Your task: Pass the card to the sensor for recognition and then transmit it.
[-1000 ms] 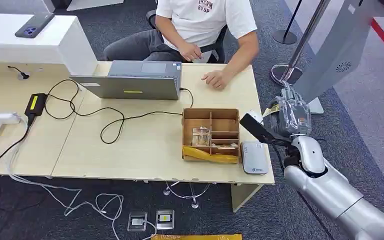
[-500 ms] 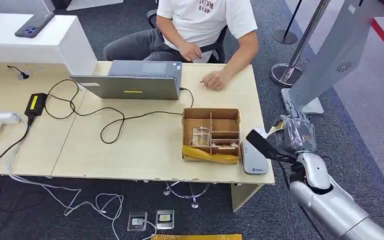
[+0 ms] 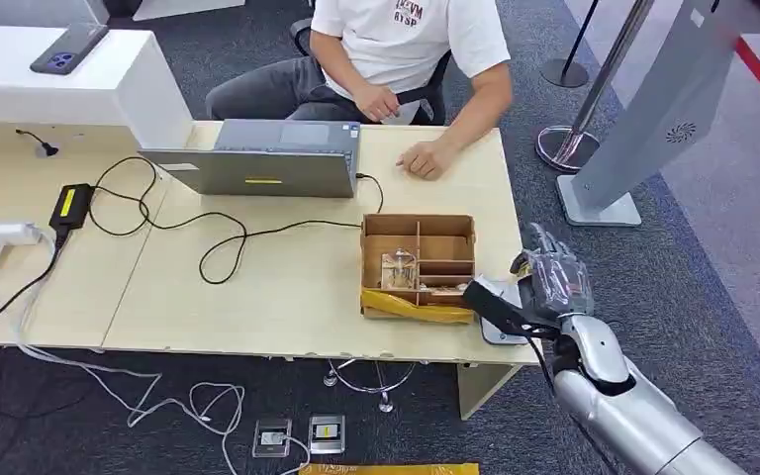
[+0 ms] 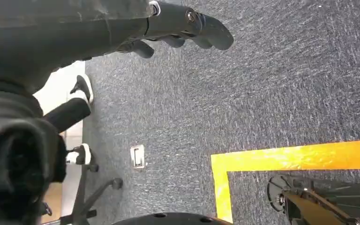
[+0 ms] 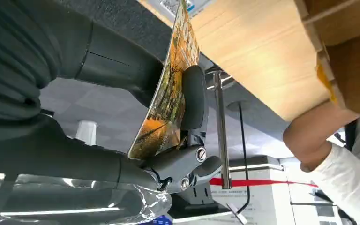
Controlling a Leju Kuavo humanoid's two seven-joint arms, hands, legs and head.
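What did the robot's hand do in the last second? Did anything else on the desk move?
The right hand, holding the card the whole time, came down and in toward the table's near right corner, so it now hangs over the white sensor and hides most of it. The cardboard box, laptop and the person's hand on the table stayed put.

Right hand [image 3: 552, 287] raised, fingers [image 5: 193, 96] clamped; left hand [image 4: 122, 28] hangs, fingers open.

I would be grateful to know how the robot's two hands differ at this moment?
The right hand holds the card at the desk's corner; the left hand holds nothing. The right hand is raised beside the desk; the left hangs over grey carpet. Both have dark fingers.
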